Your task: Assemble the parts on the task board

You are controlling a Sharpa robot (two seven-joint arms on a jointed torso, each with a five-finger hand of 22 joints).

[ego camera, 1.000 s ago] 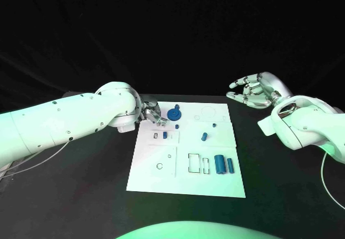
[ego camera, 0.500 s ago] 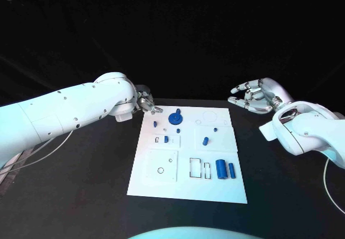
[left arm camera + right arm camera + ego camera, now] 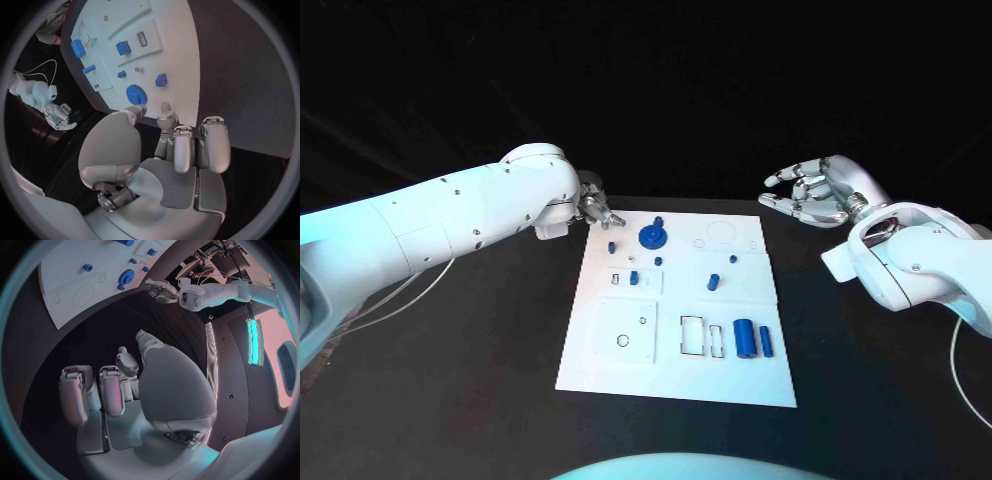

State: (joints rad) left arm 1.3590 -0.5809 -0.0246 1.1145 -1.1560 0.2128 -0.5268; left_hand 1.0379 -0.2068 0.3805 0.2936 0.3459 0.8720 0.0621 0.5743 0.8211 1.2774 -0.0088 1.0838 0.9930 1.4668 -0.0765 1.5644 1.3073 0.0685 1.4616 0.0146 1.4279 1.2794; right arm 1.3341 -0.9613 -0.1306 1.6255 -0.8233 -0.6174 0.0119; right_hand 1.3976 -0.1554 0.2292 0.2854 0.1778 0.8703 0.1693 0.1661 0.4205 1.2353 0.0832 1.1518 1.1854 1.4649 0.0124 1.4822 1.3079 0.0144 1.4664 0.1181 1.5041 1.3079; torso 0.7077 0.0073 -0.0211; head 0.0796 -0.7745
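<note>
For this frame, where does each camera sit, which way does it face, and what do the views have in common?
Head view: on the robot's head, looking down at the task board; both white arms, left hand and right hand show.
Left wrist view: behind the left hand, facing the board's far end with the blue gear; its palm and fingers show.
Right wrist view: behind the right hand, facing the board's corner; its palm shows.
Shared: all three show the board and gear; the right wrist view also shows the left hand.
</note>
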